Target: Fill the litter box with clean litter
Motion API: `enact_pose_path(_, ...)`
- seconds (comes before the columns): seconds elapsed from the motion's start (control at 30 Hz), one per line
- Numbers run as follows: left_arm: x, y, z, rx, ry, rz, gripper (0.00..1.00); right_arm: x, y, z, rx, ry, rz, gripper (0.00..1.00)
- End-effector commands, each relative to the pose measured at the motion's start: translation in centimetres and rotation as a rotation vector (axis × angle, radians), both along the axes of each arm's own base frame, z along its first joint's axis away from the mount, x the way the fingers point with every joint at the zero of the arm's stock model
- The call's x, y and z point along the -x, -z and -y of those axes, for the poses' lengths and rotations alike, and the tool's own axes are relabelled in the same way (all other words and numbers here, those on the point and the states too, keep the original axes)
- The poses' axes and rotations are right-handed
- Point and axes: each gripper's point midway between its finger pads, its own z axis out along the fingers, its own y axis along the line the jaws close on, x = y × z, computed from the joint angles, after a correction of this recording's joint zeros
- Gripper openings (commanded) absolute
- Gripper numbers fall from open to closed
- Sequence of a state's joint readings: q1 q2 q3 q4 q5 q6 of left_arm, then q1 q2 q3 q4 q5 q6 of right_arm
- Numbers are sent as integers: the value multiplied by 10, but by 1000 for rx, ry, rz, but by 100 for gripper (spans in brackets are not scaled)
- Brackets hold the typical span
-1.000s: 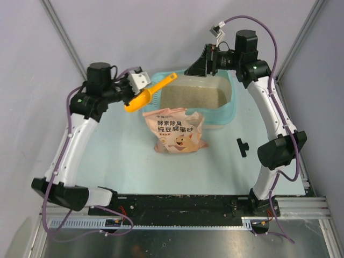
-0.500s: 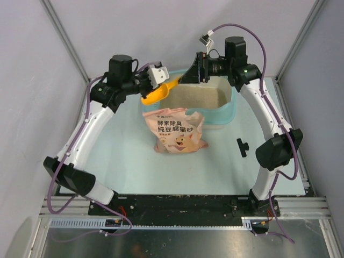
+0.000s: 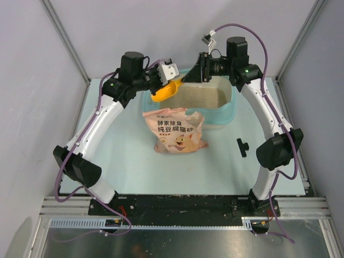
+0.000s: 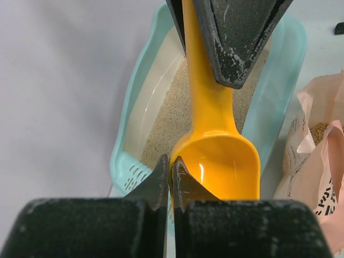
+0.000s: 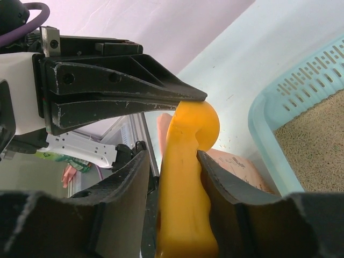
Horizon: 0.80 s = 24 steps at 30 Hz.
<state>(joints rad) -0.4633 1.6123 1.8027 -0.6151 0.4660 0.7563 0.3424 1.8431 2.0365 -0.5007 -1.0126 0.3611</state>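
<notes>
- Bag (image 3: 174, 130), pink and open-topped, stands on the desk (image 3: 118, 156) nearest the arm bases.
- Just behind it, the left fingers (image 4: 158, 180) pinch the bowl rim of an orange scoop (image 3: 166, 90) over the litter box's left end.
- The right fingers (image 5: 126, 188) clamp the scoop's handle.
- Farthest, the teal litter box (image 3: 230, 114) holds beige litter (image 3: 201, 97).

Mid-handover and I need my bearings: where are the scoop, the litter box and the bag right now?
scoop (image 4: 226, 166), left wrist view, inside of its orange bowl.
litter box (image 3: 231, 107), top view, teal right-hand wall.
bag (image 3: 174, 134), top view, middle of its pink printed front.
</notes>
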Motion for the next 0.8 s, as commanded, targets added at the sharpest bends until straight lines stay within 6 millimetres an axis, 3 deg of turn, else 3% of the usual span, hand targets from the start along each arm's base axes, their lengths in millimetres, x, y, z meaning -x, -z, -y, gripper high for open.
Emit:
enact_pose_path(0.0, -6, -30, 5, 63, -21, 53, 0, 12, -24, 2, -29, -14, 83, 43)
enact_pose_path(0.3, -1, -25, 11, 75, -4, 30, 0, 4, -22, 1, -22, 11, 86, 27)
enact_pose_path(0.4, 1, -23, 12, 84, 1, 10, 0, -2, -22, 4, -18, 37, 98, 12)
enact_pose_path(0.47, 1, -24, 12, 94, -11, 0, 27, -7, -25, 9, -11, 66, 115, 0)
enact_pose_path(0.5, 1, -25, 10, 100, -23, -7, 35, -9, -27, 11, -6, 79, 135, 0)
enact_pose_path(0.53, 2, -26, 8, 110, -31, -16, 50, -13, -31, 16, -4, 94, 151, 0)
enact_pose_path(0.63, 14, -35, 0, 159, -44, -47, 68, -23, -31, 34, 30, 162, 162, 0)
enact_pose_path(0.7, 25, -28, -8, 165, -44, -74, 75, -29, -26, 48, 69, 221, 152, 0)
enact_pose_path(0.77, 49, -25, -18, 162, -10, -69, 84, -29, -26, 67, 123, 278, 188, 0)
